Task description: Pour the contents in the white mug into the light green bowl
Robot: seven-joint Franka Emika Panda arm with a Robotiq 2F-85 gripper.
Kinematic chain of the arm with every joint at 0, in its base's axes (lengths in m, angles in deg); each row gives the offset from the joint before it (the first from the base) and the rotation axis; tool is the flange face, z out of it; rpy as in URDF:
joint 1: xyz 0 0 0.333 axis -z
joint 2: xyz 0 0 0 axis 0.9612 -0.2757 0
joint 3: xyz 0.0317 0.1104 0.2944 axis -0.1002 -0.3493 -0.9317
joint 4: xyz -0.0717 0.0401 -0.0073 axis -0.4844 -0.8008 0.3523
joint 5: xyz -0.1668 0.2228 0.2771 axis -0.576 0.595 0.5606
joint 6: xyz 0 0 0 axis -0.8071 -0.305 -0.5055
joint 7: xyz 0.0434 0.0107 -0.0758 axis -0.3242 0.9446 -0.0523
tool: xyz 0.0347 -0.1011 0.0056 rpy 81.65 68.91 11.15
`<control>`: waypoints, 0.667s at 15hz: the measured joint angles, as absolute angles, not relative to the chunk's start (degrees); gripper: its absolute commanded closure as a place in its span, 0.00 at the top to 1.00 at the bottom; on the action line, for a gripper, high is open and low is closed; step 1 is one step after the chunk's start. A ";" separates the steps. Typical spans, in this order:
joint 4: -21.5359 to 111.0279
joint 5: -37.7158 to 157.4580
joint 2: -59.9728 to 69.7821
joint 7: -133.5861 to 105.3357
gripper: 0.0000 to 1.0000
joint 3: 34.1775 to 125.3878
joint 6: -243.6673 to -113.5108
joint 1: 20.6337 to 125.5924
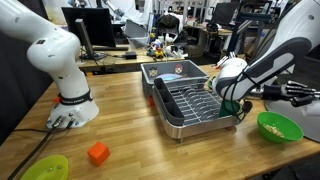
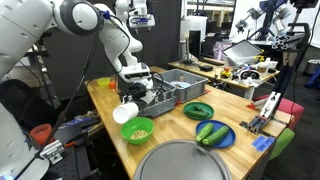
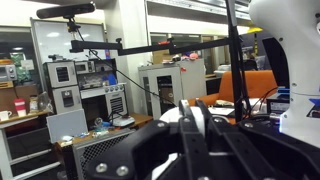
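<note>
In an exterior view the white mug [image 2: 124, 113] hangs tipped on its side, mouth turned down toward the light green bowl [image 2: 137, 129], just above the bowl's far rim. My gripper [image 2: 128, 100] is shut on the mug. Pale tan contents [image 2: 138, 130] lie inside the bowl. From the opposite side, the gripper [image 1: 318, 95] hangs above and to the right of the bowl [image 1: 279, 126], where tan bits [image 1: 272, 124] show; the mug is hard to make out there. The wrist view looks out level across the room, with the black fingers [image 3: 207, 112] clamped on the white mug [image 3: 170, 116].
A metal dish rack [image 1: 195, 100] stands just behind the gripper. A green dish [image 2: 198, 110], a blue plate [image 2: 212, 133] with green items and a large metal tray [image 2: 185, 162] sit nearby. An orange block [image 1: 97, 153], a yellow-green dish [image 1: 45, 168] and a second robot base [image 1: 72, 105] occupy the far end.
</note>
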State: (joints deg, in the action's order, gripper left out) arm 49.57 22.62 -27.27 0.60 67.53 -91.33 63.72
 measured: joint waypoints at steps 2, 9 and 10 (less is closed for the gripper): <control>49.56 22.62 -27.27 0.60 0.02 67.52 -91.33 63.72; 48.91 22.66 -26.98 0.60 0.02 67.45 -93.59 64.94; 48.90 22.79 -26.77 0.60 0.02 67.40 -94.89 65.49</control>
State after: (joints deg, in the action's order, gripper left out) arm 48.90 22.79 -26.77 0.60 67.40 -94.89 65.49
